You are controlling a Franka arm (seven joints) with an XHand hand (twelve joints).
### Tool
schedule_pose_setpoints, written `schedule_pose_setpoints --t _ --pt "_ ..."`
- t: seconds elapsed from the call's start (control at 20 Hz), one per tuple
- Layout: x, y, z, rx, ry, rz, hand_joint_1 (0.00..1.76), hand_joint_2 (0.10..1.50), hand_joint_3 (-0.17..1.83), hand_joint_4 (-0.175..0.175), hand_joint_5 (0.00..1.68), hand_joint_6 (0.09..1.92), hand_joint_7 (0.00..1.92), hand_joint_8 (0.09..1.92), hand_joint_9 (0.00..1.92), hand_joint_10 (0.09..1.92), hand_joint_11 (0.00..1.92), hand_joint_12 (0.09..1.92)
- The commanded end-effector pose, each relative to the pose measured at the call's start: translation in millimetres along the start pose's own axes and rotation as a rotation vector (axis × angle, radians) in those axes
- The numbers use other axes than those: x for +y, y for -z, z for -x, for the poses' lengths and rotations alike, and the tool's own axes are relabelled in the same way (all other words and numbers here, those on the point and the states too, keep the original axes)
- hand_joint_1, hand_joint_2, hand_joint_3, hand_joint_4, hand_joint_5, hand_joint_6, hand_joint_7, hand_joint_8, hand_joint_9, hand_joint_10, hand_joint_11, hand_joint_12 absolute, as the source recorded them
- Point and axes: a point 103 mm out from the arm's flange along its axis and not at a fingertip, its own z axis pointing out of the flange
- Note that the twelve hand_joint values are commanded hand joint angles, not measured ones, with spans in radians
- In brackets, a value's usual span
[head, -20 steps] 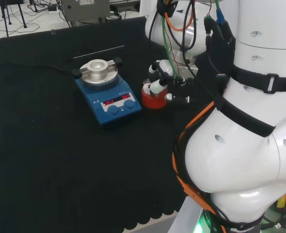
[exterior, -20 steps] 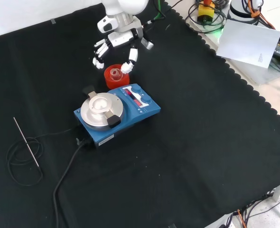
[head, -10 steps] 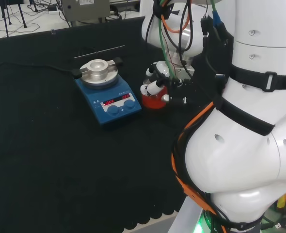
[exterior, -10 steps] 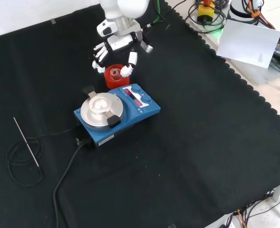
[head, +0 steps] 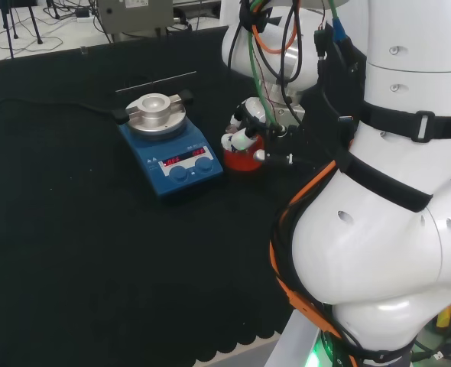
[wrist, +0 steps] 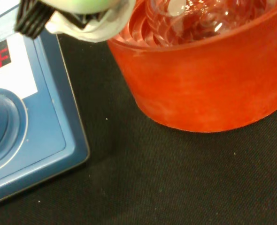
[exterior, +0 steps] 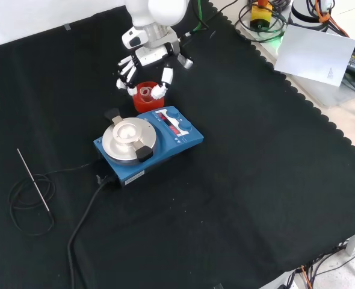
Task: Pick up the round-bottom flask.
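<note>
A clear round-bottom flask (exterior: 145, 93) sits in a red ribbed stand (exterior: 142, 103) just behind the blue hotplate in the front view. My hand (exterior: 148, 55) hangs right over it, open, its fingers (exterior: 160, 91) spread down on both sides of the flask's neck. I cannot see any finger touching the glass. In the head view the hand (head: 250, 122) covers the flask and sits on top of the red stand (head: 241, 160). Close up in the wrist view, the flask's bulb (wrist: 195, 16) rests inside the red stand (wrist: 209, 89), and a fingertip (wrist: 89, 16) hovers by the rim.
A blue hotplate stirrer (exterior: 147, 141) with a metal top stands right against the stand; its corner (wrist: 26, 136) shows in the wrist view. Its cable (exterior: 84, 217) runs toward the front edge. A thin metal rod with coiled wire (exterior: 33, 183) lies at the left.
The hand has barely moved, and its fingertips are still at the stand's rim on both sides of the flask. Flask and stand have not moved.
</note>
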Motion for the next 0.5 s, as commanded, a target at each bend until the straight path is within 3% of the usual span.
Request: schedule_pose_setpoints --t 0.05,0.45,0.5 --pt "1.2 -0.1 0.8 -0.006 -0.008 0.003 0.87 0.65 0.63 0.02 0.77 0.75 0.32 0.57 0.53 0.62 0.08 1.34" --pt "2.7 -0.1 -2.6 -0.013 -0.008 0.024 0.88 0.69 0.62 0.033 0.88 0.78 0.35 0.57 0.56 0.62 0.11 1.34" --pt "2.4 0.3 -2.4 -0.016 -0.005 0.034 0.94 0.77 0.52 0.086 0.94 0.84 0.37 0.58 0.57 0.61 0.11 1.34"
